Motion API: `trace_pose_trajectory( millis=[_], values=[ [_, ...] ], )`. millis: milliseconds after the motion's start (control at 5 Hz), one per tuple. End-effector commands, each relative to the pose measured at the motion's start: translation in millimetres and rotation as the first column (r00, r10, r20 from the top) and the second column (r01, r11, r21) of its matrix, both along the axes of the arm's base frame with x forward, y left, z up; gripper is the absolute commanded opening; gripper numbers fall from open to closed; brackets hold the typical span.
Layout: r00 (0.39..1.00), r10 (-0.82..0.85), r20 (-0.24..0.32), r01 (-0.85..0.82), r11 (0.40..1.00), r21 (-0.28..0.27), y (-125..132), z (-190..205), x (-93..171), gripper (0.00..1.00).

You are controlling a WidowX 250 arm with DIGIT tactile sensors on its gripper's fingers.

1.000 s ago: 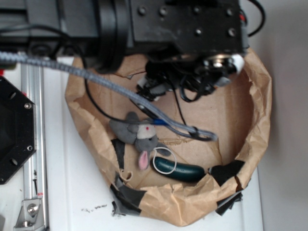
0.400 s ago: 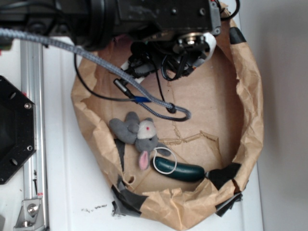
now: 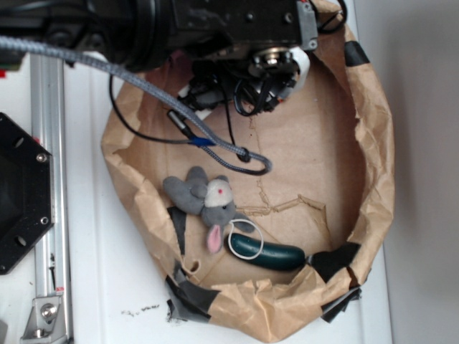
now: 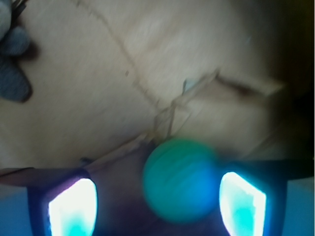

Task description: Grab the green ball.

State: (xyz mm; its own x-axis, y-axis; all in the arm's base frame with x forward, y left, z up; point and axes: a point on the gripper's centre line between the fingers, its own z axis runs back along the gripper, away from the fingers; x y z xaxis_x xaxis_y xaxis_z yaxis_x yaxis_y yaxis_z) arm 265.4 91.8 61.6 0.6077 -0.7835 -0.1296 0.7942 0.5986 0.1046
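In the wrist view the green ball [image 4: 181,179] is a blurred mint-green sphere with faint ribs, well above the brown paper floor. It sits between the two fingers of my gripper [image 4: 157,191], closer to the right finger [image 4: 242,199] than to the left finger [image 4: 74,206]. The jaws are wide apart and a gap shows on the ball's left side, so the gripper is open. In the exterior view the gripper [image 3: 278,68] hangs under the black arm at the far end of the paper bin, and the arm hides the ball.
A brown paper bin [image 3: 374,143] with crumpled walls surrounds the work area. A grey plush mouse [image 3: 208,199] and a dark green cucumber toy [image 3: 267,252] lie near its front. A braided cable [image 3: 215,147] loops above the floor. A metal rail [image 3: 50,179] runs along the left.
The arm and gripper have moved toward the far end of the bin, and the cable loop has been dragged back with them. The mouse and cucumber toy have not moved.
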Motion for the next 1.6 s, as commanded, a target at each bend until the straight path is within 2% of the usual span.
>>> trace_pose_trajectory(
  millis=[0, 400, 600, 800, 1000, 1400],
  values=[
    [1.0, -0.029, -0.007, 0.029, 1.0, 0.007, 13.6, -6.7, 16.1, 1.0],
    [0.998, -0.001, -0.057, 0.003, 0.999, 0.033, 31.2, -24.3, 5.9, 1.0],
    [0.998, 0.012, -0.06, -0.01, 1.0, 0.019, 33.7, -25.5, 5.3, 0.82],
    [0.997, 0.021, -0.071, -0.02, 1.0, 0.011, 36.0, -25.3, 5.7, 0.0],
    [0.994, 0.047, -0.1, -0.051, 0.998, -0.042, 35.7, -21.7, 5.7, 0.0],
    [0.995, 0.043, -0.089, -0.05, 0.996, -0.073, 32.1, -12.7, 7.4, 0.0]
  ],
)
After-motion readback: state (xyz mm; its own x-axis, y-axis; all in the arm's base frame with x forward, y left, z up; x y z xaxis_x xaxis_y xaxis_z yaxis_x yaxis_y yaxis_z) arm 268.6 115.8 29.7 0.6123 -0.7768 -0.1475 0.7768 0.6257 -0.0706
